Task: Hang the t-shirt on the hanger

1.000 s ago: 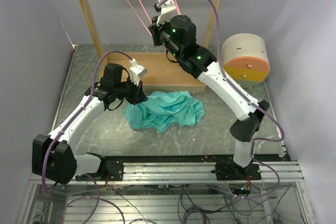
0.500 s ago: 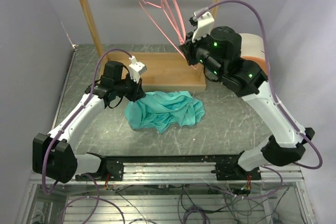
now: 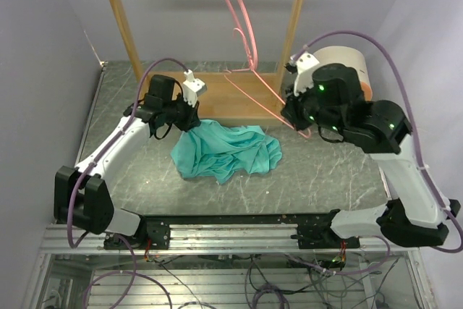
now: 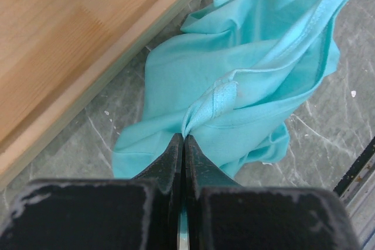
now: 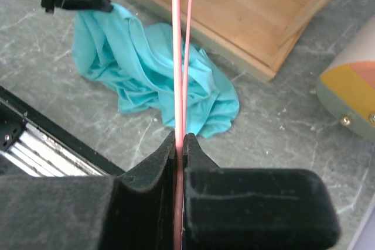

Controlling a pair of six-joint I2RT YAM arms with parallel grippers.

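The teal t-shirt (image 3: 230, 151) lies crumpled on the table in front of the wooden rack's base. My left gripper (image 3: 189, 118) is shut on a fold at its back left edge; in the left wrist view the jaws (image 4: 184, 140) pinch the cloth (image 4: 252, 80). My right gripper (image 3: 294, 118) is shut on a thin pink hanger (image 3: 269, 92) and holds it off the rod, slanting over the rack base to the right of the shirt. In the right wrist view the hanger's wires (image 5: 177, 57) run up from between the closed jaws (image 5: 180, 139), above the t-shirt (image 5: 146, 80).
The wooden rack (image 3: 119, 19) stands at the back, its base (image 3: 239, 103) just behind the shirt. A second pink hanger (image 3: 244, 12) hangs on its rod. A round beige and orange drum (image 3: 346, 70) sits at the back right. A metal rail (image 3: 239, 233) runs along the near edge.
My right arm has swung right and down, carrying the pink hanger from the rod to high above the table. My left gripper has shifted a little back, still holding the shirt.
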